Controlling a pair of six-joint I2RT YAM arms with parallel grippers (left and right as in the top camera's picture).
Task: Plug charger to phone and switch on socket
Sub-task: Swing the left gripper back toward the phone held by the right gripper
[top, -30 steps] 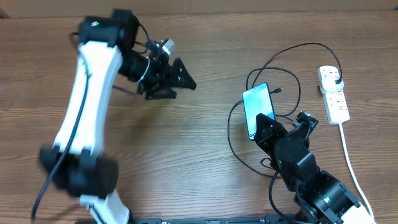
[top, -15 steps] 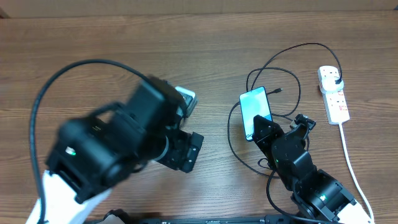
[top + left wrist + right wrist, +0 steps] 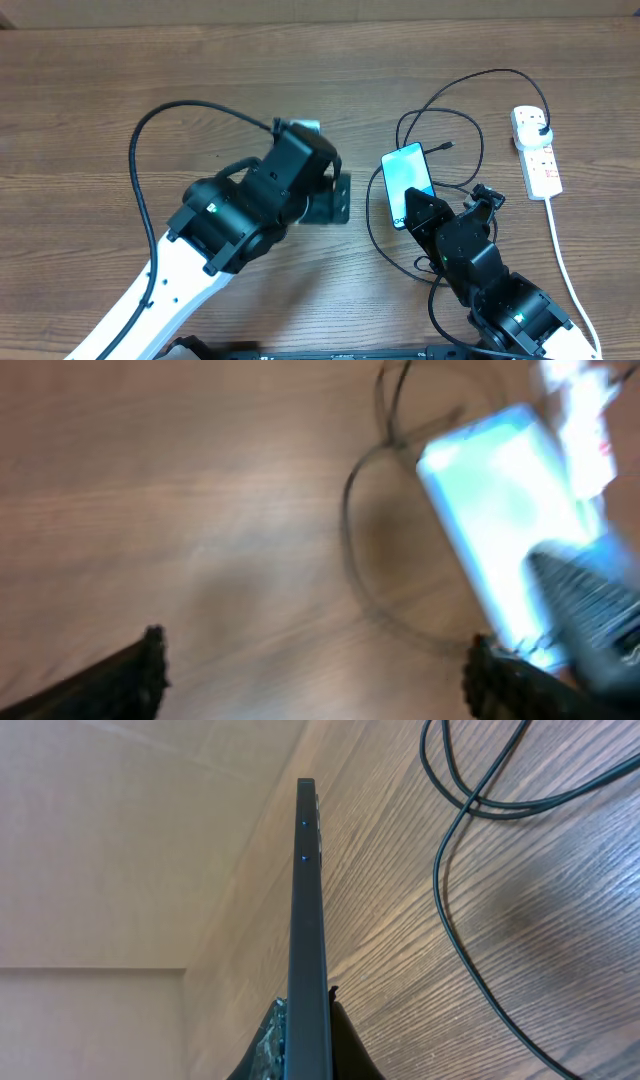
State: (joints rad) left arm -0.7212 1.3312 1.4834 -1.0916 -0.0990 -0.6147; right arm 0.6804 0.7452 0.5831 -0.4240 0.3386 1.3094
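Over the desk point(image 3: 100, 120), the right gripper point(image 3: 418, 208) is clamping the phone point(image 3: 407, 172) while the released left gripper point(image 3: 338, 198) is hovering just left.

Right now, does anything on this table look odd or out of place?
Only the phone: the right end effector pinches one end, while the charger sprawls in loose loops, its tip unplugged.

Overhead cam looks straight down on the whole table point(image 3: 300, 80). Left wrist cam's blurry, facing the phone point(image 3: 406, 178). Right wrist cam sits right against the phone's edge. All three share it.
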